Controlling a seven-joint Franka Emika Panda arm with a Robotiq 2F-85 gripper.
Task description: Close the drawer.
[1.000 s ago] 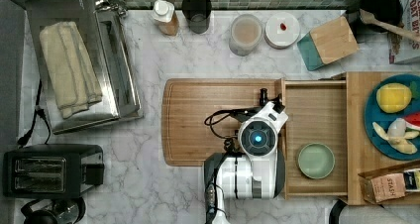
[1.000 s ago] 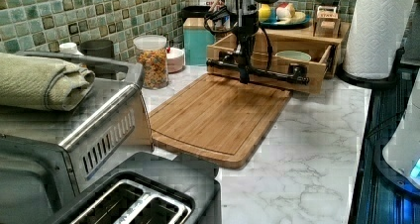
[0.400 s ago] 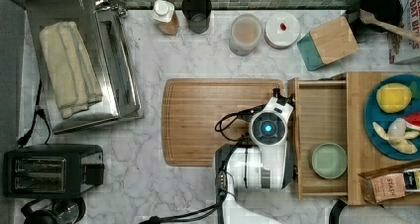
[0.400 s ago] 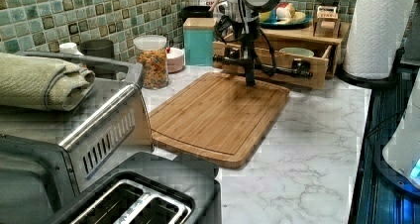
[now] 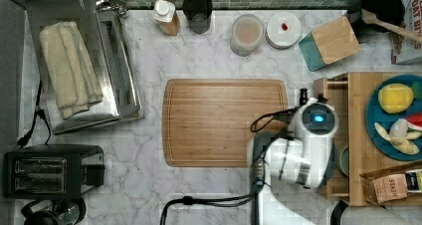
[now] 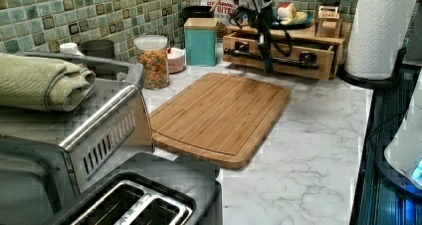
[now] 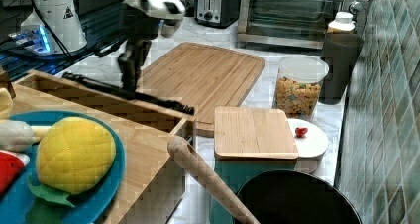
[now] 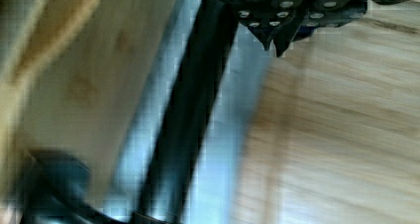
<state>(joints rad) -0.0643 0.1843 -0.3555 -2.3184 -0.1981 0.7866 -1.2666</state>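
**Drawer almost home, gripper at its bar handle**

Drawer (image 5: 332, 93) sits at the right end of the marble counter (image 5: 149, 195) in the top view. It is tucked most of the way into a wooden stand (image 5: 359, 135), with a strip of it showing.

Going left to right across the top view, you first meet a toaster oven (image 5: 114, 75) with a folded towel on it at the counter's left edge. A black toaster (image 5: 50, 170) sits in the near left corner. A cutting board (image 5: 224, 123) lies flat in the middle of the counter, and jars line the tiled back edge. Then comes your arm, and beyond it the drawer and stand. The stand carries a blue plate (image 5: 373, 130) of toy fruit.

Your gripper (image 7: 130, 83) stands upright against the long black handle (image 7: 148, 97). In the wrist view its two fingertips (image 8: 265, 35) look drawn together with nothing between them, just beside the bar.

The drawer looks like a stiff, light wooden box, so it should slide rather than flex. A small green bowl (image 5: 343, 160) rides inside and may shift if you shove hard. Press on the middle of the bar, square to the drawer front, because an off-centre push could skew it in the stand.

The counter is smooth, so the stand itself might creep. There is free counter between the board and the drawer for your arm.
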